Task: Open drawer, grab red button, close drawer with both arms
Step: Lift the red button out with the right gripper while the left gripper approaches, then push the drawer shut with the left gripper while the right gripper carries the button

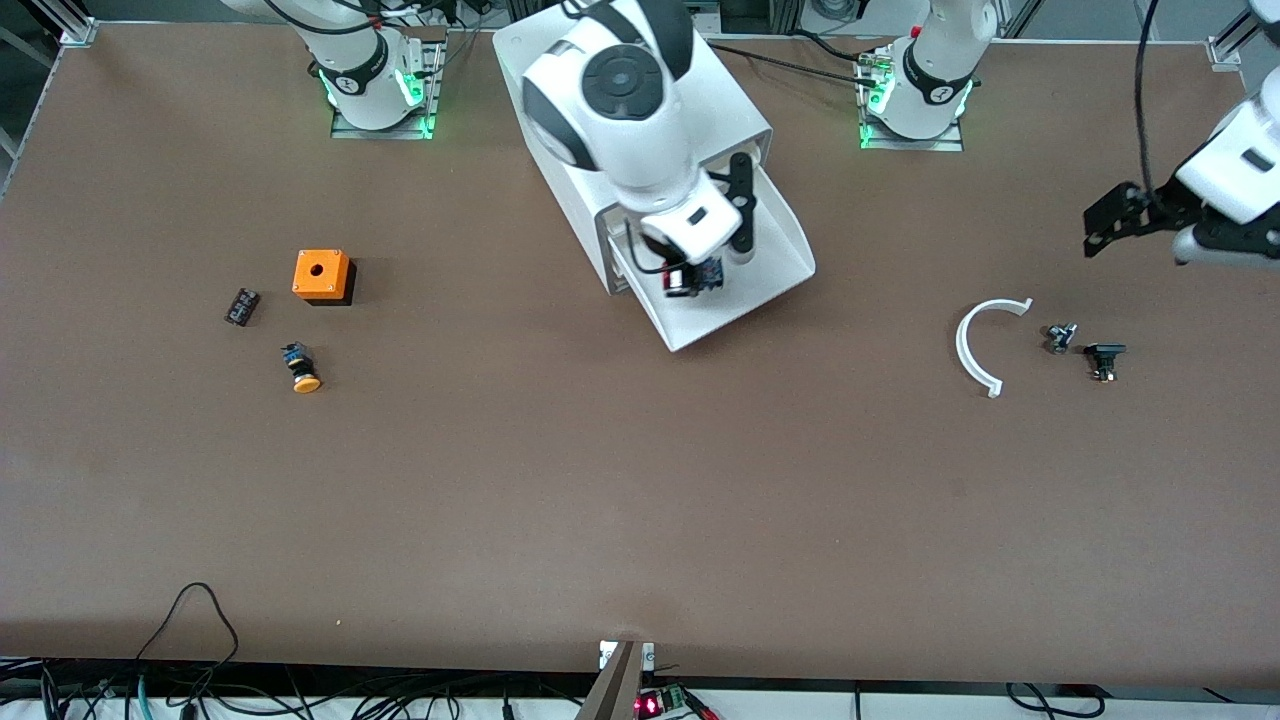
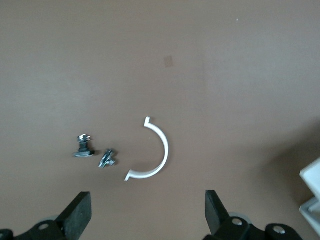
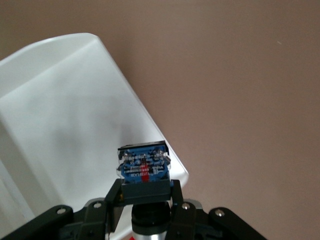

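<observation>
The table is carrying everything here, and the white cabinet is sitting between the two arm bases with its drawer standing pulled out toward the front camera. The right arm is reaching over the cabinet, and its gripper is hanging over the open drawer with jaws clamped on the button, blue-and-black body showing in the right wrist view, lifted clear of the drawer floor. The left arm is moving out at its own end of the table, its gripper hovering with fingers spread wide and holding nothing. Under it a white curved strip is lying on the table, and just beside that, two small dark metal parts. Toward the right arm's end, an orange box is sitting with a small black piece near it and, nearer the front camera, an orange-capped button.
</observation>
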{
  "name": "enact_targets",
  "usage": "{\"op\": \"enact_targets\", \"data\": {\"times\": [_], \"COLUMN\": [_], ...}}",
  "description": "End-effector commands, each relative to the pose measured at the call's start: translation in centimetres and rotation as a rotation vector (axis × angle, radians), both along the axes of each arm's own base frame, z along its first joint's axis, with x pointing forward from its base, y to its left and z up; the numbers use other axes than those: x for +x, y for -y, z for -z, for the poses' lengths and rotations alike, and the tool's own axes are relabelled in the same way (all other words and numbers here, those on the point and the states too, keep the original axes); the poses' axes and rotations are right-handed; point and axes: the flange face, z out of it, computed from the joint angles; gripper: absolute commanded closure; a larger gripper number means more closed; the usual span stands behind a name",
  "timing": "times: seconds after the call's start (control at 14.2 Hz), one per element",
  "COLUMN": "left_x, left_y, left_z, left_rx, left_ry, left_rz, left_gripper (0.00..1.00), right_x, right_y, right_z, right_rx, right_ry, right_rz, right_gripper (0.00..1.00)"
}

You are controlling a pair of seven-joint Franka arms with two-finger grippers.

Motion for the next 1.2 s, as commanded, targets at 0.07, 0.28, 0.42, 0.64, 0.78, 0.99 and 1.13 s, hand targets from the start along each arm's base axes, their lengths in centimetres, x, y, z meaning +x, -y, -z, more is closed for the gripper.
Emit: {"op": "enact_targets", "data": {"times": [0.07,0.28,0.42,0.64,0.78,0.99,1.13], "left_x": [3.5,3.6,2.9,1.8,0.6,-2.5,-5.0], "left_y": [8.6,16.8,20.9,26.1,28.6,31.0,32.3], "left_z": [9.1,16.1,20.6,25.4,26.7,27.3,27.5], "left_rx": [-0.042,-0.109,-0.154,-0.183,-0.184,-0.160,-0.144], "left_ry": [-0.007,0.007,0.013,-0.018,-0.032,-0.060,-0.077], "left_rz": [-0.150,-0.330,-0.390,-0.446,-0.474,-0.448,-0.401], "left_gripper": [0.00,0.00,0.00,0.00,0.00,0.00,0.00], "right_x": [2.1,6.3,8.3,9.8,10.4,9.6,8.1], "right_y": [5.2,12.2,17.5,26.0,30.2,35.2,37.4], "right_z": [-0.5,0.1,2.0,6.8,9.4,14.3,16.9], "right_rx": [-0.030,-0.055,-0.098,-0.188,-0.221,-0.270,-0.274], "right_ry": [-0.050,-0.076,-0.110,-0.184,-0.207,-0.267,-0.272], "right_rz": [0.381,0.652,0.790,0.970,1.024,1.097,1.111], "right_gripper": [0.75,0.75,0.75,0.75,0.75,0.74,0.75]}}
